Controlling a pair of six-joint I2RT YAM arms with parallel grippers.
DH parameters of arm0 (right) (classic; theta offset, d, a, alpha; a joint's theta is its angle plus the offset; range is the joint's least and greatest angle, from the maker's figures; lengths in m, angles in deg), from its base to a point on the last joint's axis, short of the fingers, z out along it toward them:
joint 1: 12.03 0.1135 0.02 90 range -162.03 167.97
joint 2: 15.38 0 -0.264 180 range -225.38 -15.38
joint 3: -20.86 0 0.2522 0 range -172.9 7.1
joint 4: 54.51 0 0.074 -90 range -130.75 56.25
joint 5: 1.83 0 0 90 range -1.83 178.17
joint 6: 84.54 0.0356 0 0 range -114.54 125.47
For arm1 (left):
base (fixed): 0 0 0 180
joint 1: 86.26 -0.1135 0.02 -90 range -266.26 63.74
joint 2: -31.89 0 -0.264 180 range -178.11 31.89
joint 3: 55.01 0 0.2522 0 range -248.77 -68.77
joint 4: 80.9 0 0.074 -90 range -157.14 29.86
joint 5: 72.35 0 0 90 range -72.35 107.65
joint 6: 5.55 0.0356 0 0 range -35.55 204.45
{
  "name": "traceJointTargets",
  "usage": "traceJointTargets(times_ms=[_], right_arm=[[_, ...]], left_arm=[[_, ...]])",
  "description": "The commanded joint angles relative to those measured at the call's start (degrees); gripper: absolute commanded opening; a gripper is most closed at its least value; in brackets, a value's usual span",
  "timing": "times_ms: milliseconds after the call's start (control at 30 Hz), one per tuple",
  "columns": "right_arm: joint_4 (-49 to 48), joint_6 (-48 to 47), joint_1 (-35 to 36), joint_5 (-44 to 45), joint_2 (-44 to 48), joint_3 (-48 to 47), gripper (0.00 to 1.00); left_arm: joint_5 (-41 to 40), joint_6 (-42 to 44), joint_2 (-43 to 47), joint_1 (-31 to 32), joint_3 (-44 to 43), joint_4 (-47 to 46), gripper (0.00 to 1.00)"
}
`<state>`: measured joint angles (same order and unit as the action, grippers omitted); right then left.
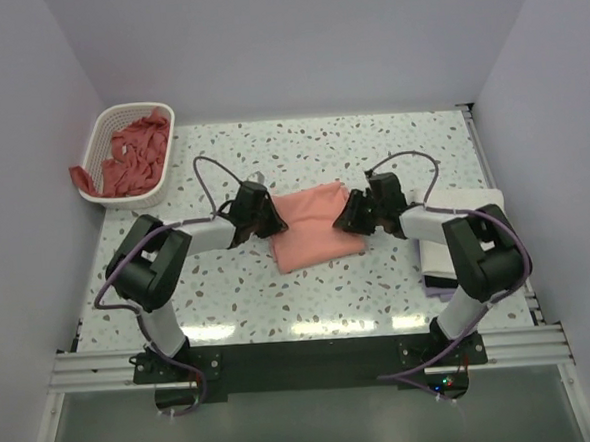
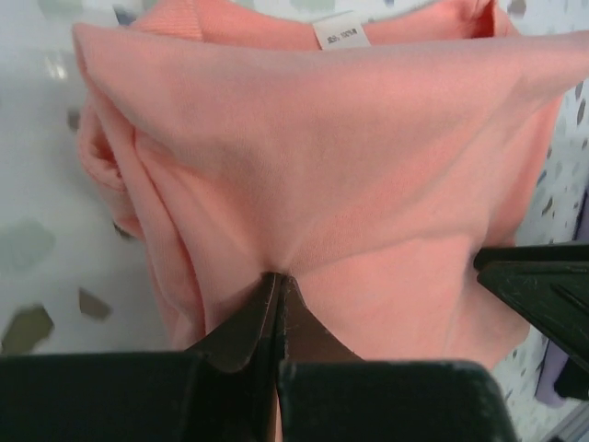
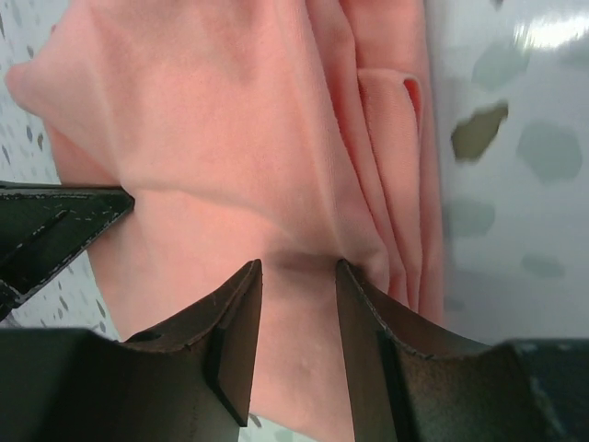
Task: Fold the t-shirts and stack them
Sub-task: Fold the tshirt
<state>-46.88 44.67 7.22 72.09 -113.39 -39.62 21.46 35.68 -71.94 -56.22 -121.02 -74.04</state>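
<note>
A salmon-pink t-shirt (image 1: 311, 230) lies folded in the middle of the table, its neck label (image 2: 340, 32) showing at the far edge. My left gripper (image 1: 270, 220) is at its left edge. In the left wrist view the gripper (image 2: 279, 274) is shut, pinching a pucker of the cloth (image 2: 350, 166). My right gripper (image 1: 353, 215) is at the shirt's right edge. Its jaws (image 3: 296, 262) are partly closed on a thick fold of the shirt (image 3: 212, 120), and cloth fills the gap between them. More pink t-shirts (image 1: 136, 156) lie crumpled in the basket.
A white lattice basket (image 1: 104, 132) stands at the back left, with one shirt hanging over its rim. A folded white cloth (image 1: 443, 257) with a purple edge beneath it lies at the right, partly under my right arm. Walls close in on both sides.
</note>
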Motion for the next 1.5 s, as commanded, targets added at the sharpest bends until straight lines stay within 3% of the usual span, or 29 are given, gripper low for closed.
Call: traceJointTargets(times_ms=[0,233,400,500,867,1033,1233,1467], right_arm=[[2.8,0.7,2.3,2.8,6.5,11.4,0.42],[6.2,3.5,6.3,2.3,26.5,22.3,0.43],[17.8,0.8,6.3,6.0,36.8,16.8,0.45],[17.2,-0.5,6.2,6.8,37.6,13.5,0.45],[6.7,-3.3,6.2,1.5,15.3,1.6,0.42],[6.4,-2.8,3.4,0.4,4.2,-5.7,0.40],[3.4,-1.1,-0.7,-4.2,-8.0,-8.6,0.37],[6.0,-2.2,-2.8,-3.9,-6.8,-8.3,0.37]], left_arm=[[-2.7,-2.3,7.5,4.4,9.7,0.9,0.00],[-1.5,-4.0,19.9,7.0,20.1,2.4,0.00],[-2.8,-2.6,28.1,7.0,19.0,5.8,0.03],[-2.4,-1.1,27.5,7.0,16.2,5.6,0.04],[-4.9,1.9,14.5,2.6,6.8,4.4,0.03],[-2.2,1.8,10.0,-2.3,7.1,2.4,0.02],[-0.1,1.5,5.0,-3.3,8.0,0.4,0.01],[0.6,3.4,6.6,-4.5,6.6,1.7,0.04]])
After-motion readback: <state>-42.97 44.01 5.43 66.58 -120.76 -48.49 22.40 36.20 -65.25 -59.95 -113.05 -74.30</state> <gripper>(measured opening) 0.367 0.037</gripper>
